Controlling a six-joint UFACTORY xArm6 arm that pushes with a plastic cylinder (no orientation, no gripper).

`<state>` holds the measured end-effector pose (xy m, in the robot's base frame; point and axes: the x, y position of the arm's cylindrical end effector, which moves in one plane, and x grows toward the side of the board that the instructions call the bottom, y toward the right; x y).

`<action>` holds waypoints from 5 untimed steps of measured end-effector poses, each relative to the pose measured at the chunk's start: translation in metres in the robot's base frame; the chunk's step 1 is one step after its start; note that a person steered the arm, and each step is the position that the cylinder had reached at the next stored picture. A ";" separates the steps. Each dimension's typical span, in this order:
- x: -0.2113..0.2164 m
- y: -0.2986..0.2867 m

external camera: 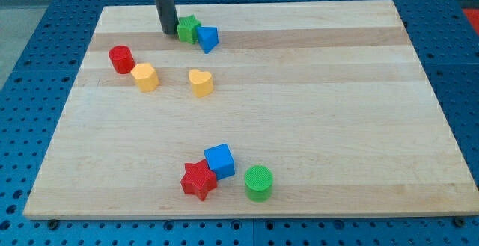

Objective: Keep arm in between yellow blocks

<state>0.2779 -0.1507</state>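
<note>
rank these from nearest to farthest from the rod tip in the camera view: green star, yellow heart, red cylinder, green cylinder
Measured from my tip, near the view's top:
1. Green star, right beside the tip on its right.
2. Red cylinder and yellow heart, lower left and lower right of the tip; too close to call.
3. Green cylinder, far off near the view's bottom.

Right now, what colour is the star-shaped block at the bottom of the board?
Red. The star block shows clearly in the camera view, touching the blue cube.
</note>
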 end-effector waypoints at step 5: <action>0.127 0.000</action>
<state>0.4050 -0.1507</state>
